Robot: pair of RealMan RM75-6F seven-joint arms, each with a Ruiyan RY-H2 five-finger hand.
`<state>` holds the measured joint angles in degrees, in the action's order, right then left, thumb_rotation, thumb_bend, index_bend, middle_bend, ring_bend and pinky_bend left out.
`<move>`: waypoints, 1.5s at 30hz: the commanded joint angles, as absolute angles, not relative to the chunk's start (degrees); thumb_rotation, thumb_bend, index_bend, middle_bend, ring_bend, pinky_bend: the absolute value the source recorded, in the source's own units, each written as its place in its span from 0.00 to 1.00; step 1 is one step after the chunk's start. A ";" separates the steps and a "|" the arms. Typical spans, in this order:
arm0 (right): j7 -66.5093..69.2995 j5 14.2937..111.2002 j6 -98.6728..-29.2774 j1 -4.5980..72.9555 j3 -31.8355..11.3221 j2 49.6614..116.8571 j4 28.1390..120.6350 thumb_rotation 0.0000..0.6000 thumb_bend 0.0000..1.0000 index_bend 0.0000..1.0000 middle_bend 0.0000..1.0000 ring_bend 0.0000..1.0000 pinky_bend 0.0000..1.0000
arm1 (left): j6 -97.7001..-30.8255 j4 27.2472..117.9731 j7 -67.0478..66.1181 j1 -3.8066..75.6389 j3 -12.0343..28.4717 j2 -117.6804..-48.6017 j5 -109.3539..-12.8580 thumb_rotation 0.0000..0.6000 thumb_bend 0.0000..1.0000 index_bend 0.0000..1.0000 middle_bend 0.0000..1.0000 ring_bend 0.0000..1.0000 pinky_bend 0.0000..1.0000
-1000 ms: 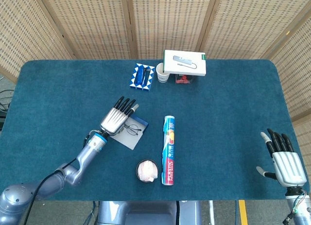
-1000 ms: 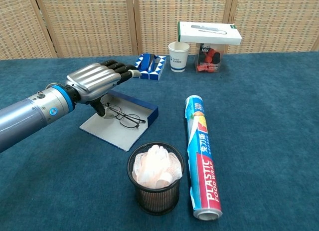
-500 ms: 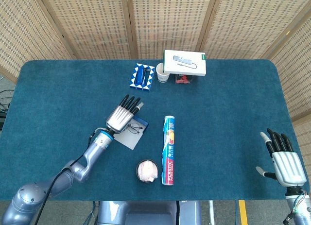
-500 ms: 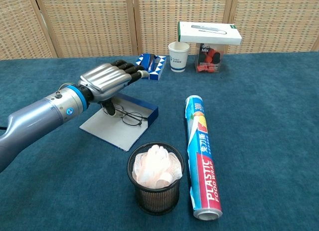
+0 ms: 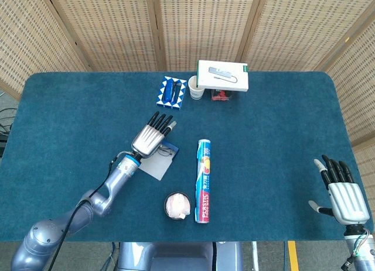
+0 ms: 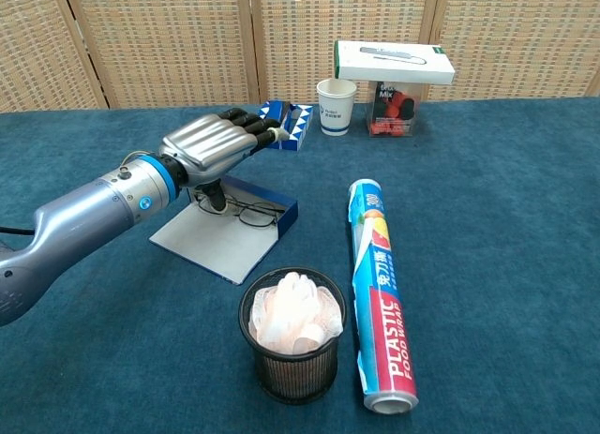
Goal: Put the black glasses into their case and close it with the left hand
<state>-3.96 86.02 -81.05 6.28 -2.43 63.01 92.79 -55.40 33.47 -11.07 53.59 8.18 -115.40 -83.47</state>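
The left hand [image 6: 214, 145], fingers [image 5: 162, 119] extended and holding nothing, is sliding further toward two o'clock over the open case [image 6: 228, 230], where the glasses [image 6: 251, 212] are already lying, so closing the lid likely comes next.

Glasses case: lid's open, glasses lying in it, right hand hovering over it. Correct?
Not quite: it is the left hand over the glasses case, not the right. The chest view shows it, with the lid open and the black glasses in the tray. The right hand hovers over the table's right edge in the head view, holding nothing.
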 commanded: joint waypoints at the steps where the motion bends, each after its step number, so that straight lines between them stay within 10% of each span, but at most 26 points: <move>1: -3.98 86.05 -81.06 6.28 -2.41 63.01 92.79 1.00 0.00 0.00 0.00 0.00 0.00 | -56.01 33.96 -10.38 53.05 7.52 -114.74 -83.97 1.00 0.19 0.00 0.00 0.00 0.00; 12: -4.31 86.20 -81.20 6.26 -2.35 63.07 92.73 1.00 0.00 0.00 0.00 0.00 0.00 | -62.67 43.57 -6.45 47.15 2.84 -106.93 -87.48 1.00 0.21 0.02 0.00 0.00 0.00; 19: -4.41 86.26 -81.31 6.22 -2.33 63.10 92.79 1.00 0.00 0.00 0.00 0.00 0.00 | -66.26 50.59 -2.01 42.26 -1.27 -101.65 -89.58 1.00 0.24 0.42 0.00 0.00 0.00; 45: -4.40 86.07 -80.93 6.33 -2.26 62.88 93.10 1.00 0.00 0.00 0.00 0.00 0.00 | -65.21 46.46 3.23 39.04 -2.59 -104.51 -91.09 1.00 0.27 0.42 0.00 0.00 0.00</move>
